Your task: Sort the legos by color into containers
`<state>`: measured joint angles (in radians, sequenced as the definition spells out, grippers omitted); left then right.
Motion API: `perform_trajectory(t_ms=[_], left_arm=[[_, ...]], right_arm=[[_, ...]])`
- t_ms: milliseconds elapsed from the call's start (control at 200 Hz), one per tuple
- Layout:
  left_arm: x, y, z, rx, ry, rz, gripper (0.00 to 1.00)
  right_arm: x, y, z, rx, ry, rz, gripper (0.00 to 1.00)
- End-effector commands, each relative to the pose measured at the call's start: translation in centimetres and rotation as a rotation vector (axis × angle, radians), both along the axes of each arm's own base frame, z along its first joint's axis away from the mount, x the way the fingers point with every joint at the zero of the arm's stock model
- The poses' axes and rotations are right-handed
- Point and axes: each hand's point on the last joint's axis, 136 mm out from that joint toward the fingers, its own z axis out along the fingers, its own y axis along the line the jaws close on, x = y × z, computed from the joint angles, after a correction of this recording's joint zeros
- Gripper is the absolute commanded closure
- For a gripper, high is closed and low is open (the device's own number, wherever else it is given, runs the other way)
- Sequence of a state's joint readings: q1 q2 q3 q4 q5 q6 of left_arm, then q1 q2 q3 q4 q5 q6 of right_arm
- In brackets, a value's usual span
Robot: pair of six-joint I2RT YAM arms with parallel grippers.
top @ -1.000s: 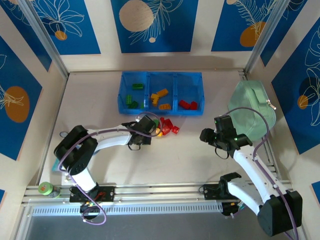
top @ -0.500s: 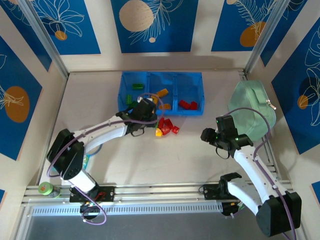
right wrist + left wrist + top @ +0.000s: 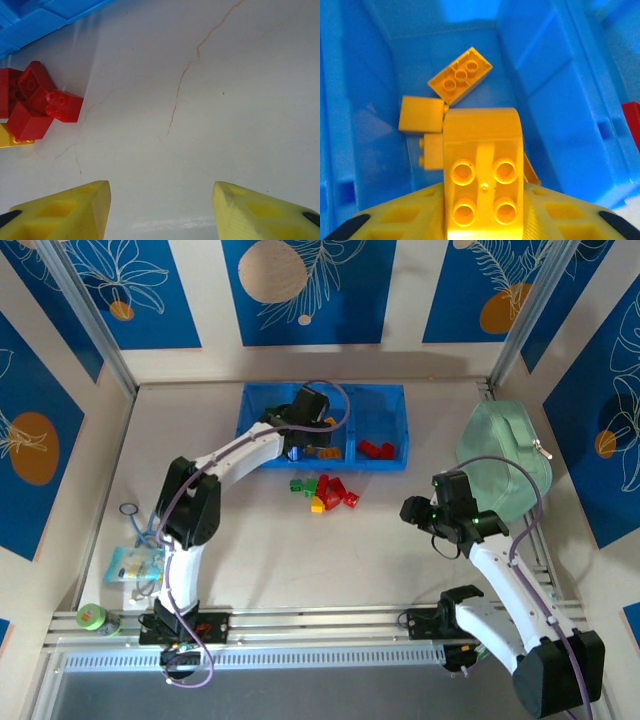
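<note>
Left pincer (image 3: 482, 200): closed around a yellow brick (image 3: 482, 145) above the middle compartment (image 3: 465, 45) of the tray (image 3: 385, 390).
Right pincer (image 3: 160, 200): wide apart, empty, over the table (image 3: 235, 90).
Loose legos (image 3: 325, 492): beside tray.

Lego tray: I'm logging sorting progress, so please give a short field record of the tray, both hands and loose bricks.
tray: middle section holds yellow-orange bricks, right section holds red bricks
left hand: shut on a yellow brick, over the middle section
right hand: open, empty, above bare table
loose bricks: red, green and yellow cluster on the table in front of the tray
</note>
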<state>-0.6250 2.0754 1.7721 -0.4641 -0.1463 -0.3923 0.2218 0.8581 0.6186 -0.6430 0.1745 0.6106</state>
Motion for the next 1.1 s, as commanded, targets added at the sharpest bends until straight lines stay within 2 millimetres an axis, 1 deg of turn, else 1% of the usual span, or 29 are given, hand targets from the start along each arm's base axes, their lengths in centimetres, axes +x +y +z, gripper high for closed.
perform_trajectory(t_ms=[0, 80, 120, 195, 300, 320, 365, 430, 465, 480, 500, 530, 535, 620, 740, 835, 881, 1096], left_arm=[[0.7, -0.2, 0.1, 0.019, 0.029, -0.031, 0.49], [0.5, -0.4, 0.4, 0.013, 0.037, -0.035, 0.30], [0.3, -0.2, 0.7, 0.014, 0.031, -0.032, 0.26], [-0.6, 0.2, 1.6, 0.010, 0.009, -0.032, 0.24], [-2.7, 0.8, 3.1, -0.005, -0.027, -0.036, 0.24], [-3.3, 1.0, 3.0, -0.004, -0.028, -0.036, 0.25], [-4.5, 1.4, 3.4, -0.019, -0.041, -0.040, 0.26], [-6.1, 2.4, 3.3, -0.032, -0.046, -0.023, 0.28], [-6.9, 3.1, 2.9, -0.041, -0.043, -0.010, 0.30], [-7.4, 3.4, 2.4, -0.040, -0.034, -0.005, 0.31], [-7.8, 3.8, 2.3, -0.047, -0.035, 0.004, 0.32], [-8.5, 4.4, 1.7, -0.051, -0.027, 0.014, 0.35], [-8.6, 4.4, 1.8, -0.057, -0.030, 0.015, 0.35], [-10.4, 5.7, 0.0, -0.062, -0.001, 0.032, 0.41], [-11.9, 7.2, -3.1, -0.029, 0.046, 0.064, 0.41], [-12.5, 7.5, -5.0, -0.014, 0.083, 0.069, 0.41], [-12.7, 7.5, -5.5, -0.015, 0.092, 0.068, 0.41], [-12.1, 7.6, -7.1, 0.008, 0.109, 0.079, 0.44]], right_arm=[[-0.7, 0.4, -0.2, 0.028, 0.021, 0.015, 0.44], [-0.8, 0.4, 0.0, 0.027, 0.020, 0.016, 0.43], [-0.9, 0.4, 0.1, 0.027, 0.019, 0.016, 0.44], [-0.9, 0.4, 0.2, 0.030, 0.013, 0.015, 0.44], [-0.9, 0.6, 0.0, 0.035, 0.015, 0.019, 0.44], [-0.9, 0.6, -0.1, 0.036, 0.015, 0.018, 0.44], [-0.8, 0.6, -0.2, 0.038, 0.016, 0.017, 0.44], [-0.8, 0.7, -0.4, 0.041, 0.021, 0.018, 0.43], [-0.8, 0.8, -0.5, 0.043, 0.022, 0.019, 0.44], [-0.8, 0.8, -0.5, 0.043, 0.024, 0.019, 0.44], [-0.8, 0.9, -0.5, 0.045, 0.023, 0.021, 0.44], [-0.8, 0.9, -0.6, 0.046, 0.025, 0.020, 0.44], [-0.8, 0.9, -0.6, 0.046, 0.025, 0.020, 0.44], [-0.8, 1.1, -0.7, 0.046, 0.026, 0.025, 0.44], [-0.8, 1.3, -0.7, 0.052, 0.027, 0.028, 0.44], [-0.8, 1.5, -0.6, 0.055, 0.029, 0.033, 0.44], [-0.9, 1.5, -0.5, 0.051, 0.028, 0.033, 0.44], [-1.3, 1.3, -0.4, 0.036, 0.025, 0.030, 0.44]])
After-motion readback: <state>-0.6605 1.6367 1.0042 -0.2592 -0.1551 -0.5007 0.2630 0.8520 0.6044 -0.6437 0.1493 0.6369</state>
